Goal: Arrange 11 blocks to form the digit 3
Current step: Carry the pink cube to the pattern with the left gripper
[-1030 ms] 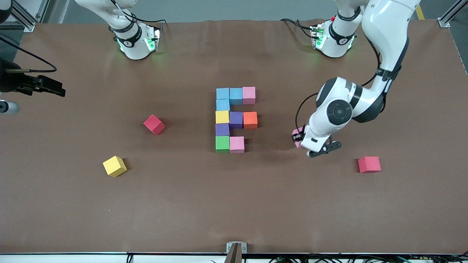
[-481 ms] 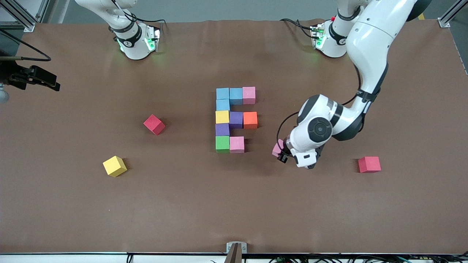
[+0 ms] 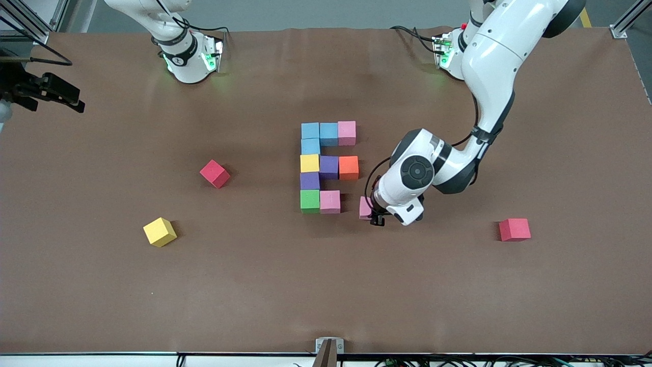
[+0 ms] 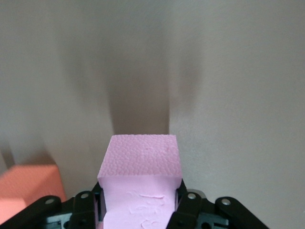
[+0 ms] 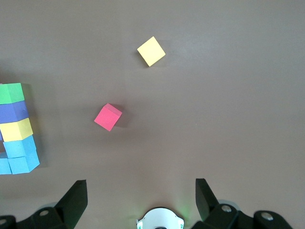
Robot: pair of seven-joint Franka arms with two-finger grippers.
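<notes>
Ten blocks sit joined on the brown table [image 3: 458,285] near its middle: light blue blocks [image 3: 319,134] along the edge farthest from the front camera with a pink block [image 3: 347,132] at the end toward the left arm's side, then a yellow block [image 3: 309,163], purple blocks [image 3: 328,166] and an orange block [image 3: 349,167] in the middle row, and a green block [image 3: 309,200] with a second pink block [image 3: 330,201] in the nearest row. A loose yellow cube [image 3: 160,232] lies well apart toward the right arm's end, nearer the front camera, with a red cube [image 3: 214,173] between it and the group. Another red cube [image 3: 514,229] rests toward the left arm's end. Grey floor and metal framing show past the table's edge by the robots' bases.

From its base the left arm bends down over the table, elbow high, wrist low. Its left gripper [image 3: 371,213] is clamped on a third pink block [image 4: 140,183], held just beside the nearest row, a small gap from the pink block there. The right gripper [image 5: 141,198] waits high over the right arm's end of the table, fingers [image 5: 74,200] spread wide with nothing between them.
</notes>
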